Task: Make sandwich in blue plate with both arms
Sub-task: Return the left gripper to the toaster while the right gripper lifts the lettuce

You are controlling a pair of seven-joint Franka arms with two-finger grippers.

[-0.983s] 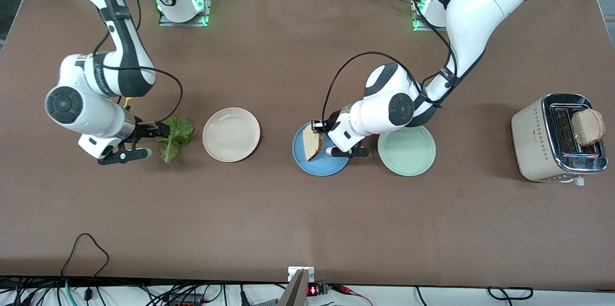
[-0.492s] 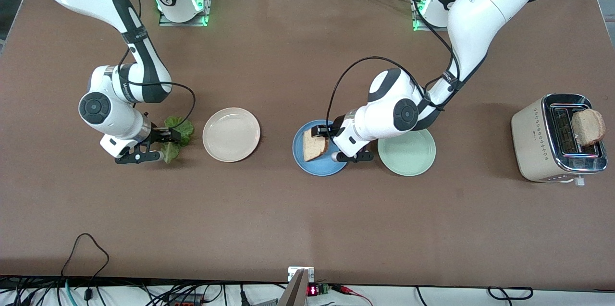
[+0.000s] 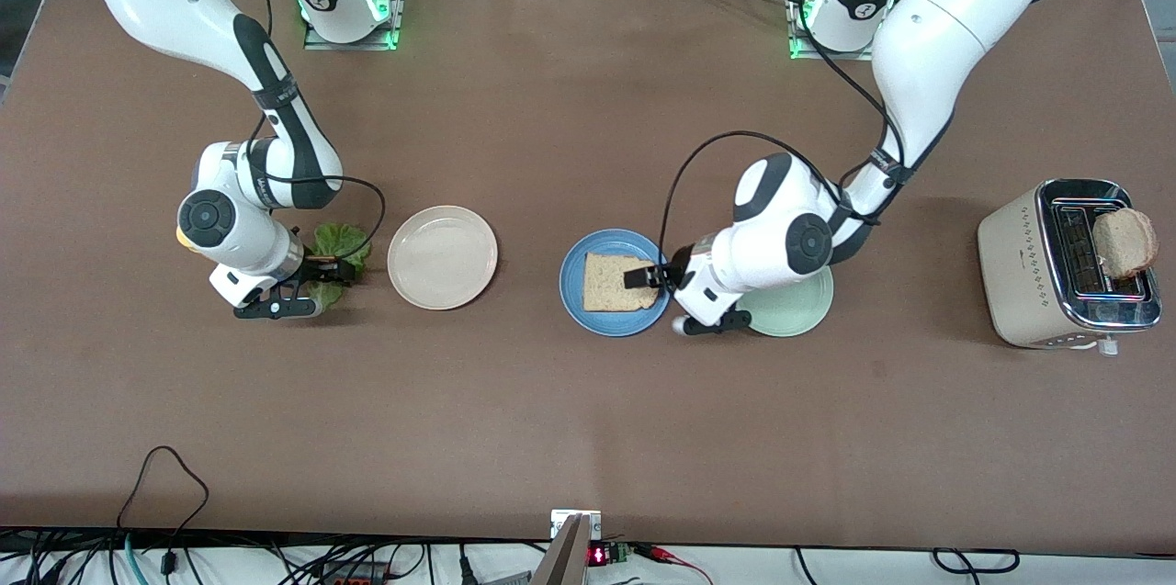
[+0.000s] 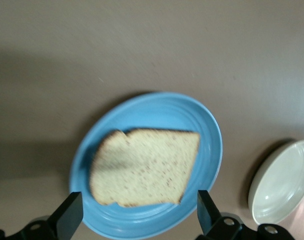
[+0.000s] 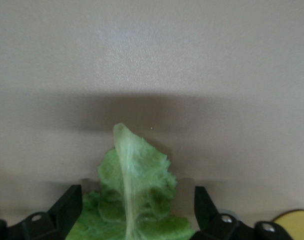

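A toasted bread slice (image 3: 614,282) lies flat on the blue plate (image 3: 574,291). My left gripper (image 3: 645,276) is open and empty, low over the plate's edge toward the left arm's end. In the left wrist view the slice (image 4: 144,167) and the plate (image 4: 207,135) show just past my open left gripper (image 4: 137,220). My right gripper (image 3: 338,271) is open and low, its jaws on either side of the green lettuce leaf (image 3: 336,240) on the table. In the right wrist view the leaf (image 5: 134,195) lies between the fingers of my right gripper (image 5: 136,220).
A cream-white plate (image 3: 442,256) sits between the lettuce and the blue plate. A mint-green plate (image 3: 790,300) lies partly under the left wrist. A toaster (image 3: 1038,268) with a second bread slice (image 3: 1125,242) sticking out stands at the left arm's end.
The left gripper let go of the bread, which went from upright to flat on the blue plate, and drew back toward the mint plate. The right gripper moved in around the lettuce.
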